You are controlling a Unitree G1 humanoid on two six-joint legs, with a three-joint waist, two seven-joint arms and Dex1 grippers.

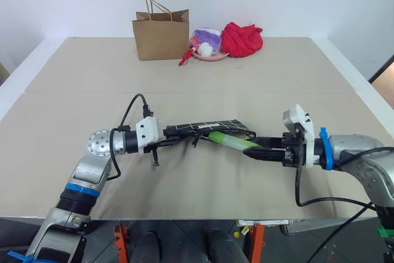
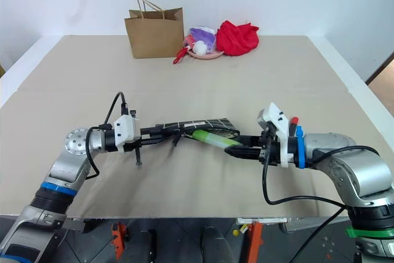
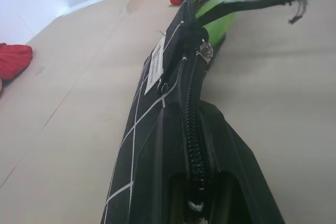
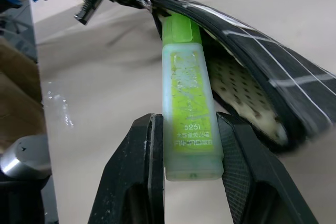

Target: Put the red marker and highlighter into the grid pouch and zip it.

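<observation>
- Right gripper (image 4: pixel 185 153) is clamped on the highlighter (image 4: pixel 188 98), one black finger against each long side near its pale rear end.
- Highlighter's bright green front end reaches away from the fingers and sits in the open mouth of the grid pouch (image 1: pixel 212 129); its rear half remains outside.
- Grid pouch is held off the table (image 1: pixel 184 78), roughly level, between the two grippers, with its dotted pale lining showing at the mouth.
- Left gripper (image 1: pixel 170 135) is closed on the pouch's opposite end; the zipper runs straight out from between its fingers in the left wrist view.
- Red marker (image 2: pixel 293 121) lies on the table just behind the right wrist, apart from the pouch.
- Brown paper bag (image 1: pixel 161 34), pink bowl (image 1: pixel 210 55) and red cloth (image 1: pixel 241 38) stand at the far edge, well apart from both hands.
</observation>
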